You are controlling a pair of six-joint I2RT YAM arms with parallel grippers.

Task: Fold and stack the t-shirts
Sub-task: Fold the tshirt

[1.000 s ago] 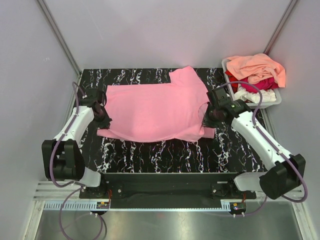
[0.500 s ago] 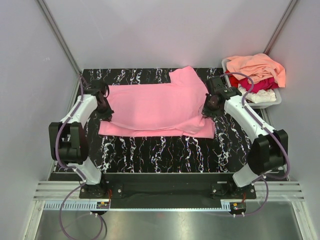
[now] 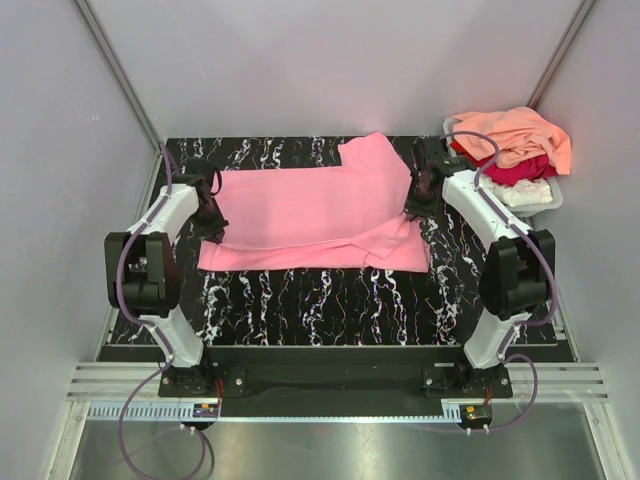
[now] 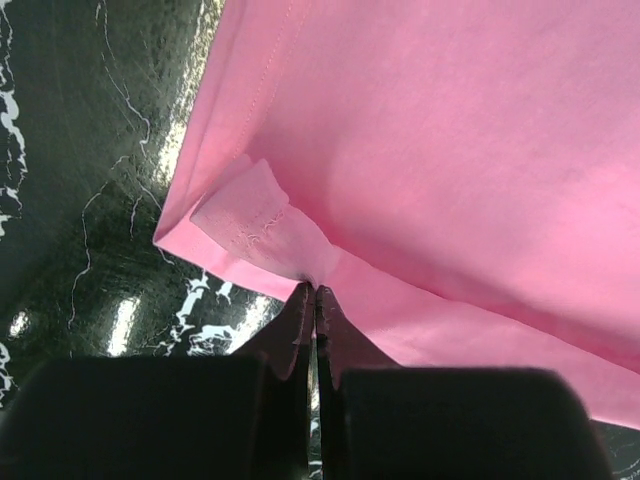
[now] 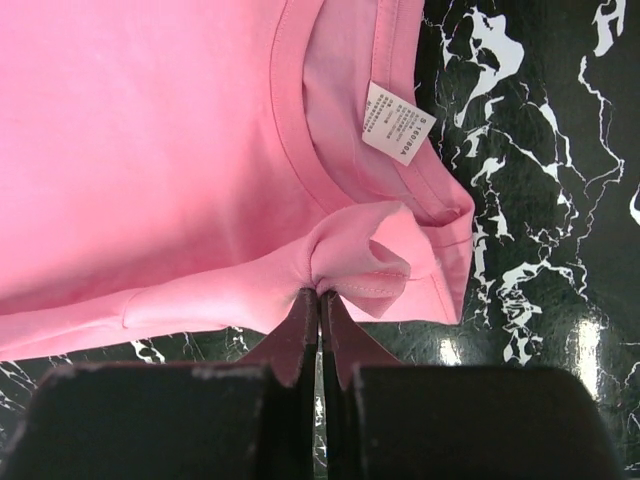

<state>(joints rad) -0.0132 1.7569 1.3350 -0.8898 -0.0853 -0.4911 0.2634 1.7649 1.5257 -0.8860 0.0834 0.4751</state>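
Observation:
A bubblegum pink t-shirt [image 3: 310,215] lies spread across the black marbled table [image 3: 330,300], its near edge folded over toward the back. My left gripper [image 3: 209,212] is shut on the shirt's left hem corner [image 4: 250,225]; the pinch shows in the left wrist view [image 4: 316,290]. My right gripper [image 3: 418,200] is shut on a bunched bit of pink cloth [image 5: 350,250] by the collar. The white neck label [image 5: 393,123] shows just above it. Peach-orange [image 3: 515,135], crimson [image 3: 515,170] and white [image 3: 515,192] tees are heaped in the tub.
A grey plastic tub [image 3: 553,203] stands at the back right corner of the table, beside my right arm. One pink sleeve [image 3: 368,152] sticks out toward the back edge. Grey walls close in on both sides.
Both grippers have moved toward the back of the table, carrying the shirt's near edge with them. The folded layer now lies further over the shirt body.

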